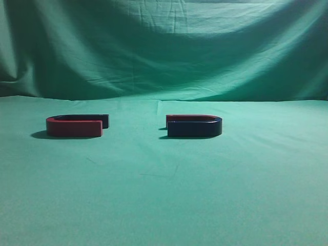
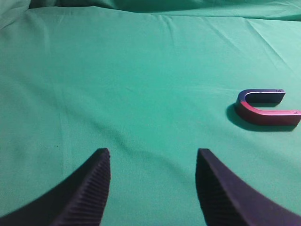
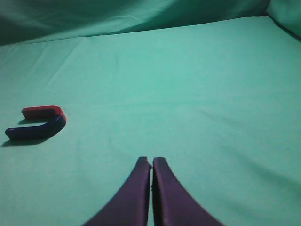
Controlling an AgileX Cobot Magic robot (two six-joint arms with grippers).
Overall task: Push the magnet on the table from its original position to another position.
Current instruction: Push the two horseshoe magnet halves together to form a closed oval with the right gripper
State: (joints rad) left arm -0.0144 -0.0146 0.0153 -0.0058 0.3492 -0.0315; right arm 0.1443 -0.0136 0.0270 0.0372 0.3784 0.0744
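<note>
The magnet (image 1: 194, 126) lies flat on the table (image 1: 164, 189), right of centre, with its navy-blue arm and curve in front and its red arm behind. It also shows at the left of the right wrist view (image 3: 37, 123). My right gripper (image 3: 151, 162) is shut and empty, well to the right of the magnet and nearer the camera. My left gripper (image 2: 153, 154) is open and empty over bare cloth. Neither gripper shows in the exterior view.
A second U magnet (image 1: 77, 124) with a red front lies at the left of the table; it also shows at the right of the left wrist view (image 2: 265, 108). Green cloth backdrop (image 1: 164, 46) hangs behind the table.
</note>
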